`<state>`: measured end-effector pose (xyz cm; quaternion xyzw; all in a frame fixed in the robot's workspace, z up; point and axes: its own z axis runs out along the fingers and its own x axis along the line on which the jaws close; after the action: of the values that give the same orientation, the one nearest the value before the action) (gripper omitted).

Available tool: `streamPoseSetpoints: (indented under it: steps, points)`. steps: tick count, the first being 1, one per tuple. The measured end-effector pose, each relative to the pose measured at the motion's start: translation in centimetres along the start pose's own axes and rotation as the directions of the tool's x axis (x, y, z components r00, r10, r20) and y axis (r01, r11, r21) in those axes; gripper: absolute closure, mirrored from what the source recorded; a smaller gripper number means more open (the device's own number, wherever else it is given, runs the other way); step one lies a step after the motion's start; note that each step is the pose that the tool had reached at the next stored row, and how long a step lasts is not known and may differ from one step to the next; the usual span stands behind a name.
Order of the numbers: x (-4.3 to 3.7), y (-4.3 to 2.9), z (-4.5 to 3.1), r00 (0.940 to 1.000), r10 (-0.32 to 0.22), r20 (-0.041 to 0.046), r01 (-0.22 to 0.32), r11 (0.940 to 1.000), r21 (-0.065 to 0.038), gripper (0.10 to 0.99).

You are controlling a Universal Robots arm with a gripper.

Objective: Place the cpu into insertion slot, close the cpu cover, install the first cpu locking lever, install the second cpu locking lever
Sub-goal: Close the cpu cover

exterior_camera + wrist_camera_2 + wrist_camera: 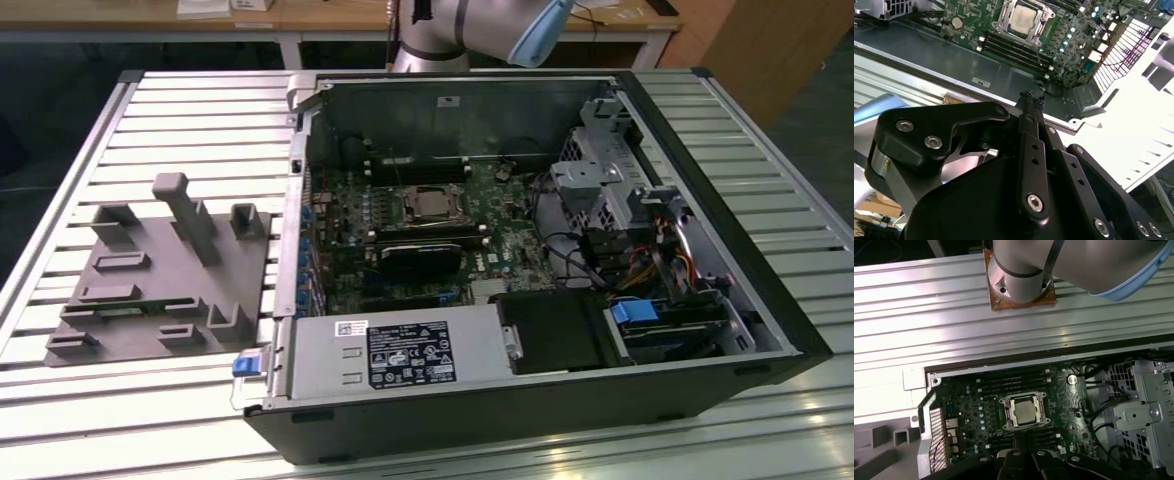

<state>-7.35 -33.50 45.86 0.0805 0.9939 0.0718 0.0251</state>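
Note:
The cpu (1023,411) lies flat in the insertion slot (412,213) on the green motherboard, its dull metal top showing in both wrist views and in the exterior view. A thin silver frame, the cpu cover (1041,31), lies around the cpu (1021,20). How the locking levers stand cannot be told. My gripper (1030,96) hangs well above the board, roughly over the cpu socket, and is shut with nothing between its fingers. Its black fingertips (1024,441) show just beside the socket in the first wrist view.
The open computer case (747,300) lies on a slatted metal table (200,110). A grey fixture block (160,270) sits at the exterior view's left. Inside the case are the power supply (400,352), a drive cage (607,180) and long memory slots (427,235). The arm base (1021,270) stands behind the case.

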Motion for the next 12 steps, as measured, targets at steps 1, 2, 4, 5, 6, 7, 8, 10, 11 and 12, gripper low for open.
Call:
streamPoseSetpoints:
  steps: [1, 2, 4, 5, 6, 7, 8, 10, 11, 12]
  points:
    - [0.01, -0.03, 0.18, 1.0, 0.0, 0.0, 0.0, 1.0, 0.0, 0.98]
    - [0.02, -0.06, 0.36, 1.0, 0.0, 0.0, 0.0, 1.0, 0.0, 0.98]
    - [0.03, -0.11, 0.72, 1.0, 0.0, 0.0, 0.0, 1.0, 0.0, 0.98]
    - [0.04, -0.13, 0.89, 1.0, 0.0, 0.0, 0.0, 1.0, 0.0, 0.98]
    - [0.04, -0.16, 1.04, 1.0, 0.0, 0.0, 0.0, 1.0, 0.0, 0.98]
    - [0.05, -0.18, 1.18, 1.0, 0.0, 0.0, 0.0, 1.0, 0.0, 0.98]
    - [0.05, -0.2, 1.31, 1.0, 0.0, 0.0, 0.0, 1.0, 0.0, 0.98]
    - [0.06, -0.24, 1.58, 1.0, 0.0, -0.0001, 0.0, 1.0, 0.0, 0.98]
    - [0.08, -0.33, 2.22, 1.0, 0.0, -0.0001, 0.0, 1.0, 0.0, 0.98]
    - [0.09, -0.35, 2.36, 1.0, 0.0, -0.0001, 0.0, 1.0, 0.0, 0.98]
